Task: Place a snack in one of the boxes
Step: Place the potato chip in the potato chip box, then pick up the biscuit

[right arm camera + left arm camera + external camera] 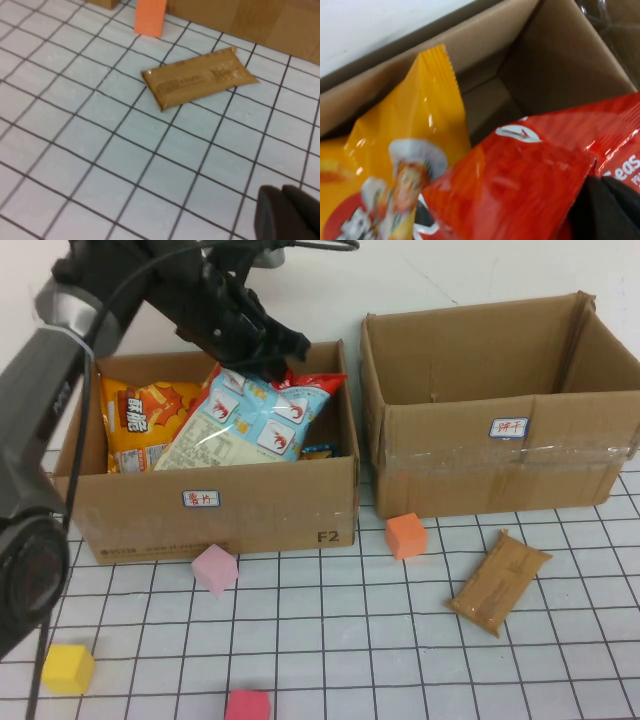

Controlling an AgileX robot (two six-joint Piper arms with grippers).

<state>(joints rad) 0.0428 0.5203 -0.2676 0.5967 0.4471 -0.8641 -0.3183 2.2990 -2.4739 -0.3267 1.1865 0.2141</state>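
My left gripper is shut and empty at the top edge of a light-blue and red snack bag. The bag stands tilted in the left cardboard box, leaning over its front part. In the left wrist view the gripper is at the bag's red edge above the box's inside wall. An orange chip bag stands in the same box and also shows in the left wrist view. My right gripper is shut and empty above the grid mat, short of a brown snack packet.
The right cardboard box stands open. The brown packet lies on the mat in front of it. An orange cube, a pink cube, a yellow cube and a red cube sit on the mat.
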